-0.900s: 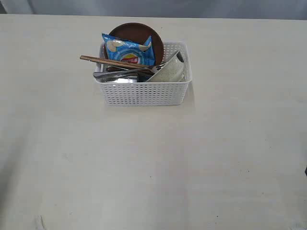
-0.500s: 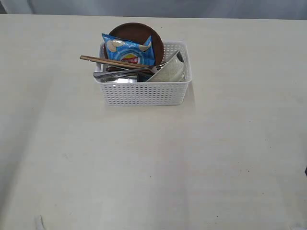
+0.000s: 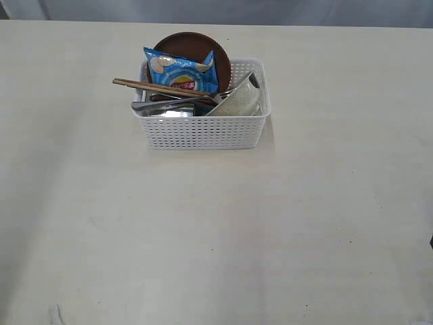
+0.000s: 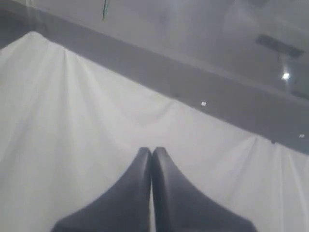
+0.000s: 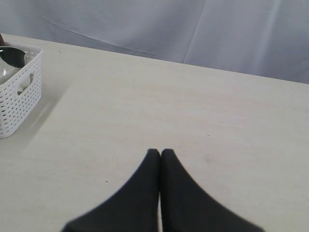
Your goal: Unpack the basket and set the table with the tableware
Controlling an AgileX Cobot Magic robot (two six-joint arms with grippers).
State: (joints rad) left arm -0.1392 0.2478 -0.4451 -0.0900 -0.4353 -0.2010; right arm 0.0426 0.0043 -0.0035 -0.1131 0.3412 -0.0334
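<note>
The white lattice basket [image 3: 203,132] stands on the cream table [image 3: 216,230] toward the back. In it a round brown plate [image 3: 191,45] leans upright at the rear, with the pale bowl [image 3: 240,101] tilted at the right and two wooden chopsticks [image 3: 145,86] sticking out over the left rim. Steel cutlery [image 3: 162,105] lies across the middle. Neither gripper appears in the exterior view. My left gripper [image 4: 151,151] is shut and points at white cloth. Shut and empty, my right gripper [image 5: 160,152] hovers over bare table, far from the basket [image 5: 19,96].
A blue chip bag [image 3: 181,70] leans against the plate inside the basket. A grey-white curtain [image 5: 193,29] hangs behind the table's far edge.
</note>
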